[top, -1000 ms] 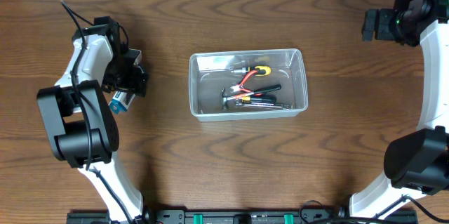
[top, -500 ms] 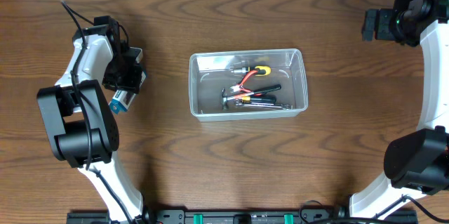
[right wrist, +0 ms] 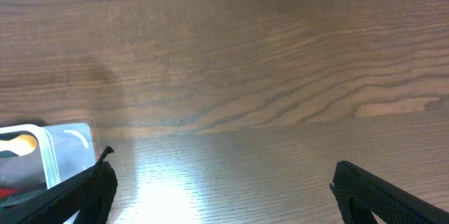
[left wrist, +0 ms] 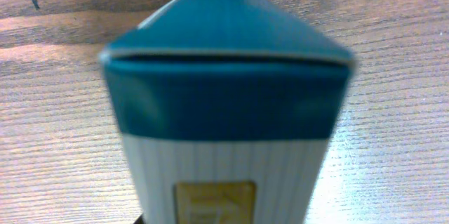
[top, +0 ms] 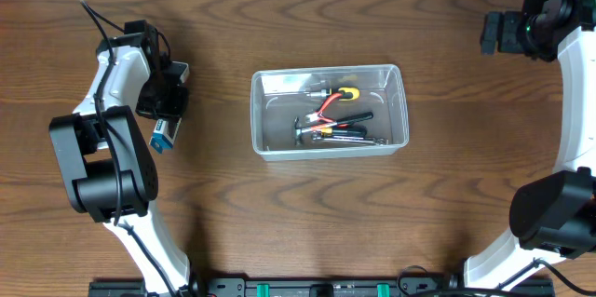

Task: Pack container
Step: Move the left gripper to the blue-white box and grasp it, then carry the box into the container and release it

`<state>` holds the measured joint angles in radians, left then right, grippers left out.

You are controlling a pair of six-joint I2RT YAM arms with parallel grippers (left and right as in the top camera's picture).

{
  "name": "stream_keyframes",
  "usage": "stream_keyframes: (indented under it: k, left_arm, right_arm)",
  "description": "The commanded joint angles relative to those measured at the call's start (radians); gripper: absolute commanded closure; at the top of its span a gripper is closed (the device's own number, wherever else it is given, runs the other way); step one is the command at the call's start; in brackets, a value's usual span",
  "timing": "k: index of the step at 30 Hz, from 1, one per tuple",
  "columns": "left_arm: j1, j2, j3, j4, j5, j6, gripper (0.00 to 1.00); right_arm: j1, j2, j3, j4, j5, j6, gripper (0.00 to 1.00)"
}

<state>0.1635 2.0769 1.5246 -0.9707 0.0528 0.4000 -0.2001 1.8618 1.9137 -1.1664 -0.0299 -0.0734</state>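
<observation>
Okay, your container (top: 276, 129) sits at the middle of the desk (top: 298, 213), long side running left to right, top open. Inside it lie a tool with red and yellow handles (top: 333, 98) and some black-handled tools (top: 343, 129), piled together and touching, mostly in the near-right part.

Your left claw (top: 166, 111) is on the left of the desk, well apart from the container, closed on a small box (top: 162, 137) with a teal end and a white striped body. The box fills the left wrist view and no claw tips show there, but that claw grips it and stands nearly shut.

Your right claw (right wrist: 221, 168) is at the far right, well apart from the container. It is spread wide over bare desk, with its fingers (right wrist: 84, 189) at the two lower corners of its wrist view.
</observation>
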Motion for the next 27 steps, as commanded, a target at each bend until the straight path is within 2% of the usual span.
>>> stream_keyframes:
  k: [1, 17, 27]
  left_arm:
    - [0.004, 0.003, 0.029, 0.0, 0.007, 0.006, 0.94]
    - [-0.013, -0.236, 0.123, 0.042, 0.015, 0.006, 0.94]
    - [-0.151, -0.381, 0.123, 0.056, 0.019, 0.007, 0.94]
  right_arm:
    - [0.004, 0.008, 0.0, -0.001, -0.002, -0.01, 0.01]
    - [0.004, 0.008, 0.0, -0.001, -0.002, -0.01, 0.01]
    - [0.004, 0.008, 0.0, -0.001, -0.002, -0.01, 0.01]
